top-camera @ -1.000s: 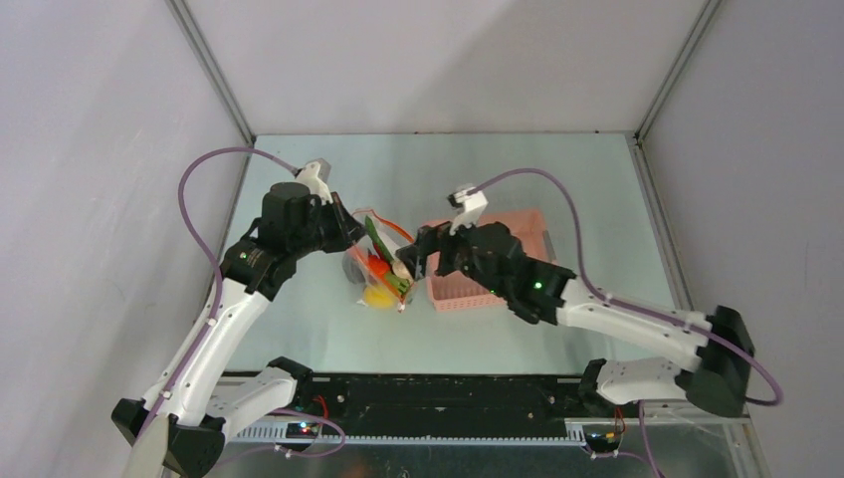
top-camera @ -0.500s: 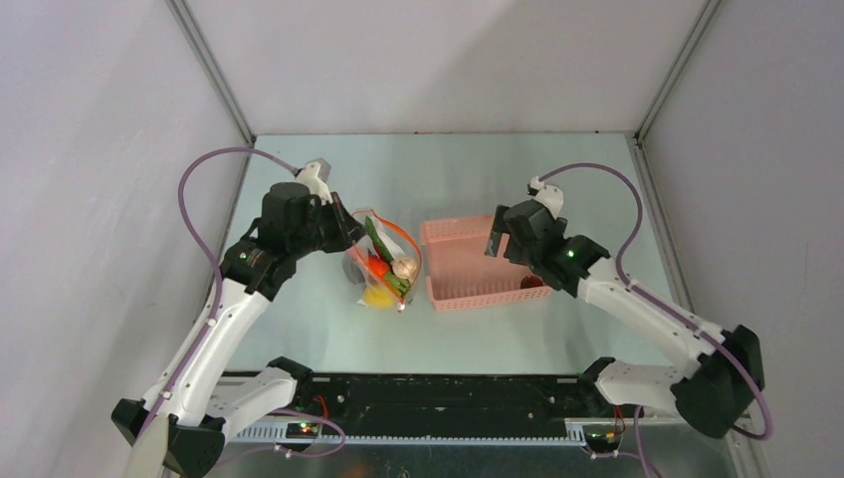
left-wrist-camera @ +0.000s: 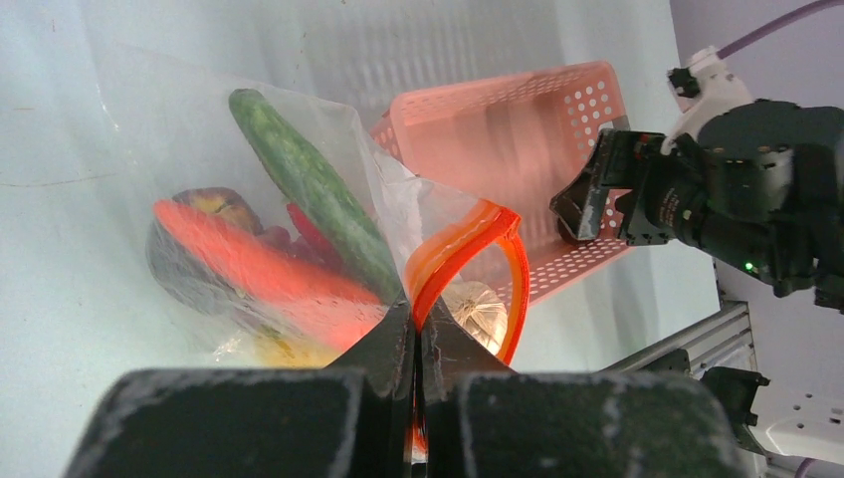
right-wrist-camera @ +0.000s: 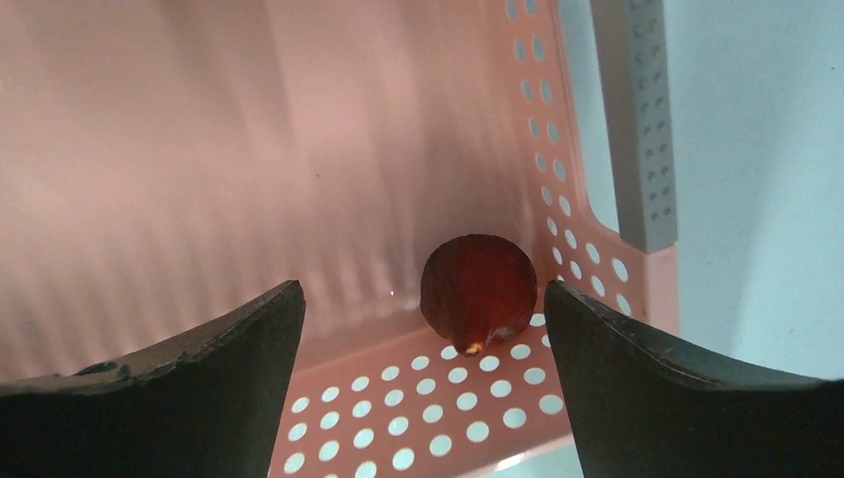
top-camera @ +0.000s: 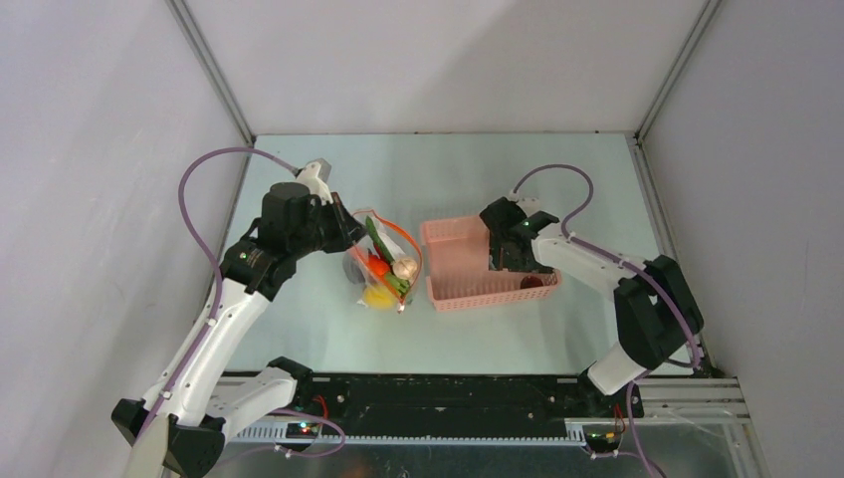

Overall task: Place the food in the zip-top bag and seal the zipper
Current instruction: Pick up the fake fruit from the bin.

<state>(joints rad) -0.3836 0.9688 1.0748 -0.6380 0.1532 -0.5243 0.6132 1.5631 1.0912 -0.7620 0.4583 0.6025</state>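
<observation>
Bag (top-camera: 370, 261) stands mouth-up on the table (top-camera: 448, 169), left of centre and just beside the basket (top-camera: 468, 296); whether they touch, cannot tell. The zipper (left-wrist-camera: 468, 249) gapes as an orange loop, unsealed. Inside are a long green pod (left-wrist-camera: 309, 189), red and yellow pieces lower down, and a pale piece (top-camera: 405, 267) sitting high at the mouth. The left gripper (left-wrist-camera: 416, 329) is pressed together on the zipper strip at the left edge, holding the mouth up and open. One dark round fruit (right-wrist-camera: 478, 289) lies alone in the basket's near right corner, against the perforated wall. The right gripper (right-wrist-camera: 420, 304) has its fingers spread wide and empty, the fruit just ahead between them, not touched. Change: a second ago the right gripper was at the bag's mouth. It has since swung right across to the basket and dropped in, with its elbow drawn in away from the right wall, while the left arm has not shifted. Reading: the pale piece is delivered, the fruit looks like the last one left, and sealing comes after it goes in.
</observation>
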